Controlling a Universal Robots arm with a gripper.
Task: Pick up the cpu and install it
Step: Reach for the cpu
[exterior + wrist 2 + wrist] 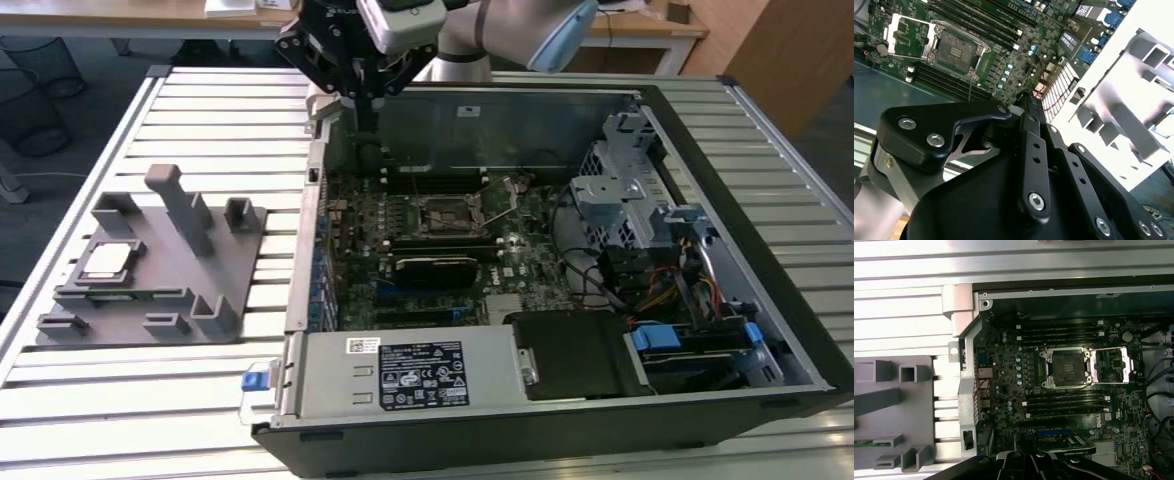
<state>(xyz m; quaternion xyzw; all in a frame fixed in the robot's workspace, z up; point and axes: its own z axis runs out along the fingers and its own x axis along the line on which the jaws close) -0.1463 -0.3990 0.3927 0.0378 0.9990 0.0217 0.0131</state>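
Note:
The cpu (107, 262), a small pale square chip, lies flat on the grey holder block (154, 270) at the exterior view's left, outside the computer case. My gripper (359, 118) hangs over the case's back corner, well away from the cpu, with its fingers drawn together and nothing between them. In the second wrist view the gripper (1026, 99) points toward the motherboard's edge. The black socket (447, 212) sits mid-board with its metal frame (1111, 365) flipped open and the socket (1068, 369) bare.
The open case wall (310, 200) stands between the holder block and the motherboard. Upright posts (174, 200) rise from the holder. Memory slots (1061, 332) flank the socket. A power supply (400, 375) and cables (667, 290) fill the case's near and right parts.

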